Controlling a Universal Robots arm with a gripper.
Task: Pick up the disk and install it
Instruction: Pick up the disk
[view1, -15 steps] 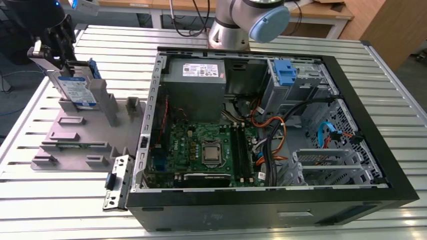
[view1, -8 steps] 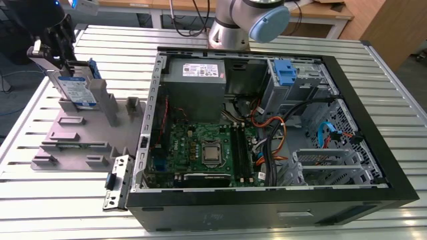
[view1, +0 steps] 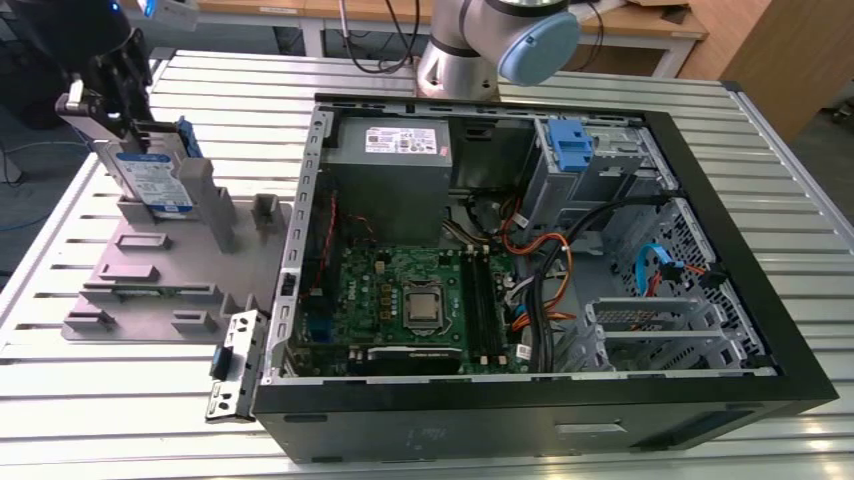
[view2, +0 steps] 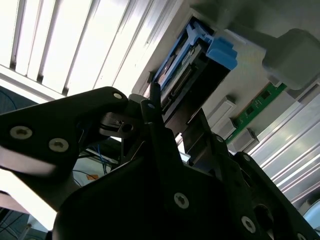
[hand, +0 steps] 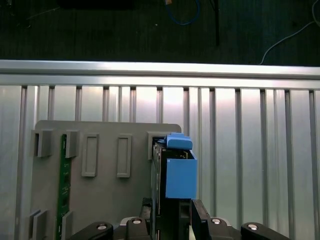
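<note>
One disk (view1: 150, 178) on end, claw (view1: 118, 120) at its top
Standing in the grey holder (view1: 160, 270) on the bench (view1: 80, 380), the disk has its long axis near upright, slightly leaning, with the label facing the exterior camera; the claw sits directly above its upper end, whether pinching it I cannot tell; the open computer case (view1: 747, 300) lies toward the exterior view's right

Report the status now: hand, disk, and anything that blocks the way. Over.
Hand closed on the disk, it seems. Disk upright in the grey holder, outside the computer case. Nothing seen in the way.
</note>
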